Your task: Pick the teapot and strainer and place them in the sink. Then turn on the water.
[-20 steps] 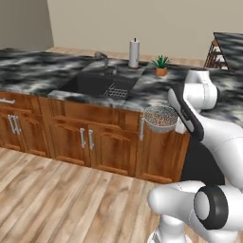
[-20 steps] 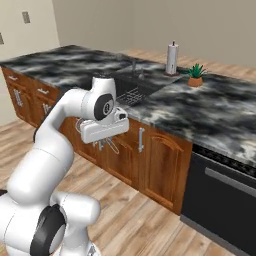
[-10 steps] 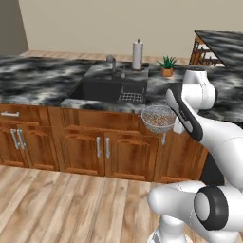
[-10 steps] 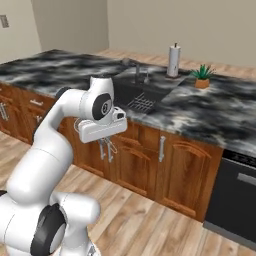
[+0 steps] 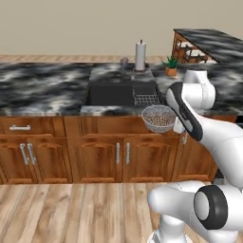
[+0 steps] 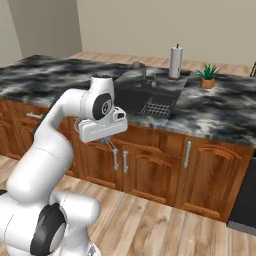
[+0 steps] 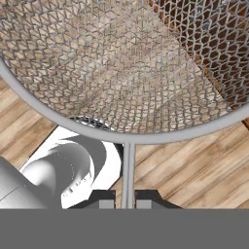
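The fingers [image 7: 106, 200] pinch the thin handle of the strainer [image 5: 159, 118], holding it in the air in front of the cabinets, just near of the sink [image 5: 121, 93], so the carry to the basin looks to be the step in hand. Next it should need lifting over the surface [image 5: 42, 88] edge and setting down in the black basin, steering wide of the faucet [image 5: 124, 62], with the paper towel roll [image 5: 140, 55] and potted plant [image 5: 171, 66] standing beyond

table [image 5: 42, 90]: black-and-grey marbled top over brown wood cabinets. set into it, a black sink [image 5: 110, 95] with grey wire rack [image 5: 146, 99]. behind the sink, a paper towel roll [image 5: 140, 56]; near it, a potted plant [image 5: 170, 67].
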You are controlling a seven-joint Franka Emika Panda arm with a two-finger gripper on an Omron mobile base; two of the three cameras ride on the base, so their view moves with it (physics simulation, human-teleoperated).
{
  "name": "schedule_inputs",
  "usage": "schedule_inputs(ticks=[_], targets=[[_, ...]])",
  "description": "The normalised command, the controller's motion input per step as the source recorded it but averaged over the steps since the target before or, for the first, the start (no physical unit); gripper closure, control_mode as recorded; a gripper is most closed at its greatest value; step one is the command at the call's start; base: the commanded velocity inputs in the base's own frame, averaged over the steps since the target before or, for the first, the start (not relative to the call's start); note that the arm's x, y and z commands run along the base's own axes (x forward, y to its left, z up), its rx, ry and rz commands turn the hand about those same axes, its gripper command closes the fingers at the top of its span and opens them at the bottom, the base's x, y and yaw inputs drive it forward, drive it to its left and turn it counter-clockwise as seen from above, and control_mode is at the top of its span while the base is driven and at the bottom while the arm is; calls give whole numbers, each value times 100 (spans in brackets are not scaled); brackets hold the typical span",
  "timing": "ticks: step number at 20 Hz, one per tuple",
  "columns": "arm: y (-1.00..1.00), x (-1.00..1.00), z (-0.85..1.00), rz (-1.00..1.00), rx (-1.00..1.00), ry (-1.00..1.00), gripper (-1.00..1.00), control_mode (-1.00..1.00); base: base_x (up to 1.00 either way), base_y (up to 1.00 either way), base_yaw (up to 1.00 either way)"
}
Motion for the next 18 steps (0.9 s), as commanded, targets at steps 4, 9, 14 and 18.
schedule_inputs(ticks=[4,9,14,18], targets=[[0,0,0,0,0,0,100,100,37,90,-24],[0,0,0,0,0,0,100,100,45,59,-30],[0,0,0,0,0,0,100,100,87,29,-27],[0,0,0,0,0,0,100,100,86,33,-25]])
